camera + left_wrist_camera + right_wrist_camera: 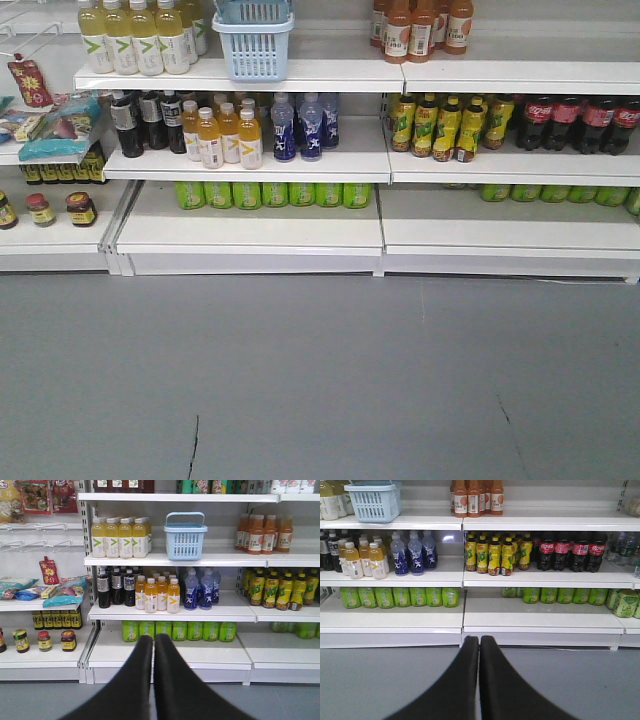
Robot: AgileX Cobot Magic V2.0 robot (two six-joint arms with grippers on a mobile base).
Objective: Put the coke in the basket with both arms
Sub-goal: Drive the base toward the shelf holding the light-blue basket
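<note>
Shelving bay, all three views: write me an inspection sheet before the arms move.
Surface: white shelves, stocked on every level in view.
Job's things: coke bottles upright in a row, right bay; basket one shelf higher, left bay, handle raised.
Clutter: orange juice bottles, blue bottles, green drinks, jars, snack packets.
Jaws: left jaws shut, empty; right jaws shut, empty; both short of the shelves.
Cables: nothing seen.
Surroundings: grey floor with thin cracks.
</note>
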